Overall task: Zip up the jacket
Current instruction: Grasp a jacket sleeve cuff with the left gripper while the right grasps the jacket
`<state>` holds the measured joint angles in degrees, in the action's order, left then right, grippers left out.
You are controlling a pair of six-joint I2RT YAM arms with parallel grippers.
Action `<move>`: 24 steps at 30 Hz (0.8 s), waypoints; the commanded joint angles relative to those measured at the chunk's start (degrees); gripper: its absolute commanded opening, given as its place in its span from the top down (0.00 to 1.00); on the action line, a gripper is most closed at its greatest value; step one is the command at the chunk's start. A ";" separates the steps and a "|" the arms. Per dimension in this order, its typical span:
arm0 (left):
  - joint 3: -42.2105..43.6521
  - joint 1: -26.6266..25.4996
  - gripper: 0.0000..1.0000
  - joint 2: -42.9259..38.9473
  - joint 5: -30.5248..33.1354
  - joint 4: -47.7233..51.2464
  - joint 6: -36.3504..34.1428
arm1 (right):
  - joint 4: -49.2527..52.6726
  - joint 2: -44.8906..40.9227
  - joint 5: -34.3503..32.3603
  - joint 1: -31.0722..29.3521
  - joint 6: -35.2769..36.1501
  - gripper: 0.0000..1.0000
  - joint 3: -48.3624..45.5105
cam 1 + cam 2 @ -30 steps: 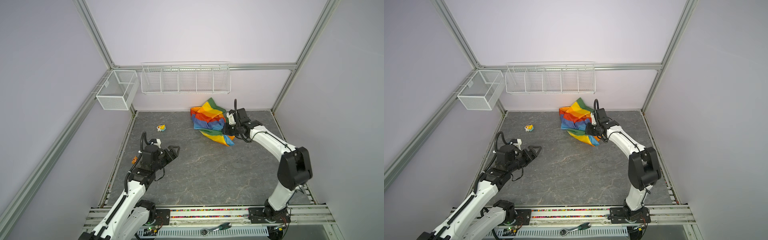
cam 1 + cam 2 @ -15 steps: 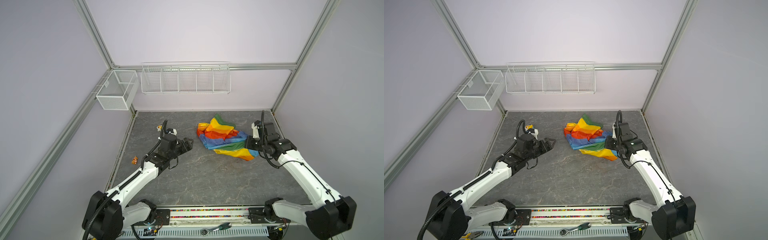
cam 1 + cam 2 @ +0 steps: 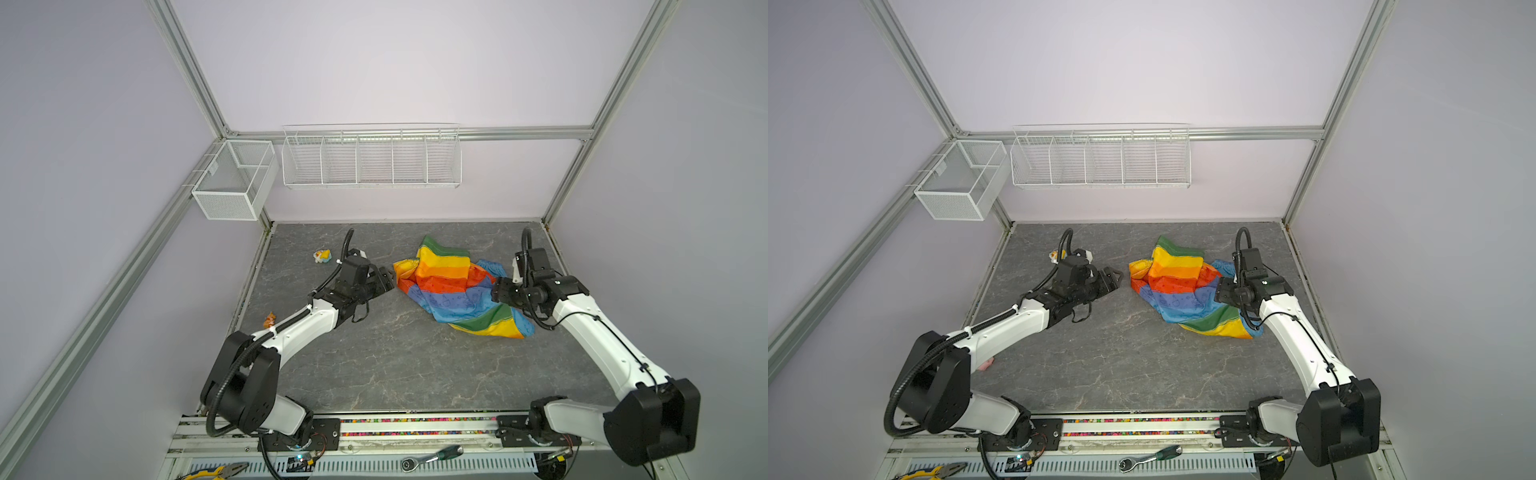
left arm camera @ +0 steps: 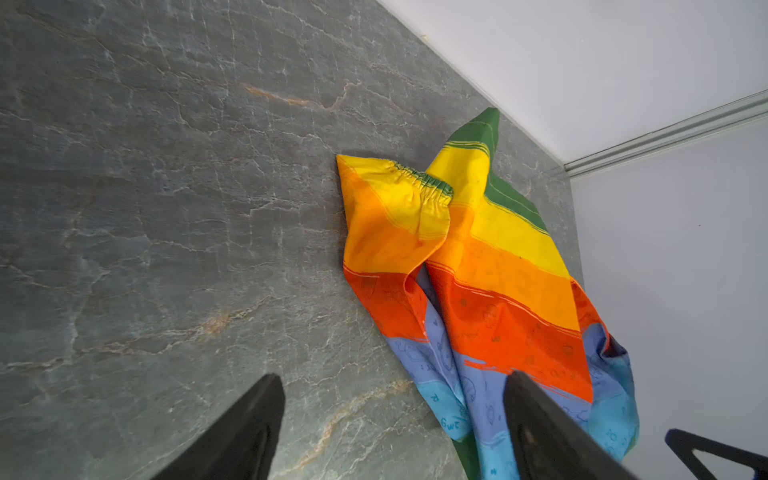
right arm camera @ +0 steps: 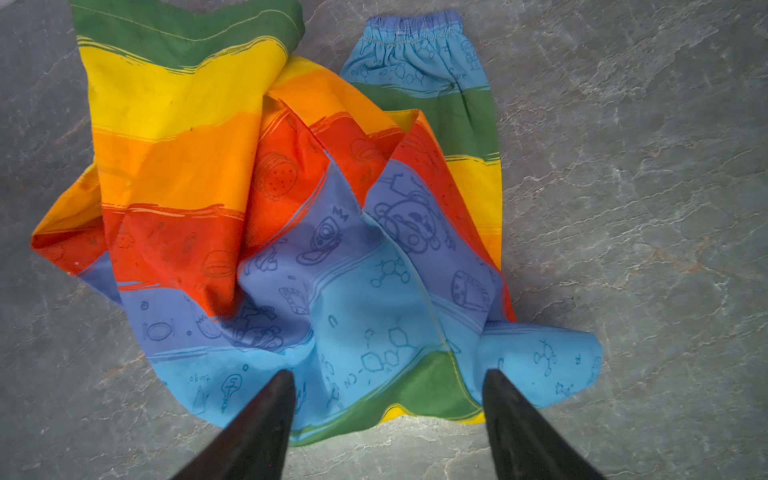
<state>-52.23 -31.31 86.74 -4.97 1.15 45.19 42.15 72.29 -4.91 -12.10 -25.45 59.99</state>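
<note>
Right wrist view: the rainbow jacket [image 5: 249, 187] lies crumpled on the surface [image 5: 623, 166] beneath my right end effector [image 5: 389, 371], jaws spread, and just ahead of my left end effector [image 4: 393, 375], also spread. Its zipper is hidden; I judge both are poised to unfold it.

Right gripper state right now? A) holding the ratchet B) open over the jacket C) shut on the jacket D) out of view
B: in the right wrist view the right gripper has its fingers spread wide, nothing clamped between them, above the crumpled jacket.

Yellow toy [image 3: 322, 256] and orange scrap [image 3: 270, 320] lie on table [image 3: 395, 365].
</note>
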 commanded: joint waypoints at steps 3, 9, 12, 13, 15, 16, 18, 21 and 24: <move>-4.72 -0.33 0.16 7.04 -1.94 -4.05 0.81 | 0.03 1.23 1.38 -0.46 0.40 0.18 -1.83; -8.40 -1.15 0.17 14.24 -3.61 -6.02 1.50 | 0.65 2.27 0.61 -0.72 0.23 0.18 -4.21; -11.01 -1.79 0.25 18.07 -4.76 -5.92 1.04 | 0.39 2.68 -0.42 -0.73 0.05 0.22 -5.33; -11.95 -1.96 0.36 19.34 -5.35 -6.05 1.02 | 0.24 2.76 -0.72 -0.72 0.01 0.24 -5.58; -13.98 -1.93 0.54 21.42 -6.79 -6.22 1.03 | -0.21 2.86 -1.20 -0.73 -0.20 0.31 -5.86; -15.10 -1.91 0.64 22.24 -7.47 -6.14 0.97 | -0.43 3.03 -1.27 -0.67 -0.13 0.38 -5.66; -17.00 -1.95 0.80 22.99 -8.61 -5.91 0.49 | -0.45 3.32 -1.33 -0.67 -0.04 0.51 -4.83; -19.20 -1.91 1.00 21.08 -8.15 -3.40 -1.00 | 0.36 3.79 -1.03 -0.59 0.48 0.74 -2.48; -20.40 -1.92 1.00 16.62 -6.77 -0.83 -3.00 | 1.34 3.09 0.07 -0.64 1.22 0.87 0.49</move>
<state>-69.91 -33.08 108.33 -12.47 -1.61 44.64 42.72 75.81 -5.23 -12.53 -25.17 57.21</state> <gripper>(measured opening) 0.050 0.147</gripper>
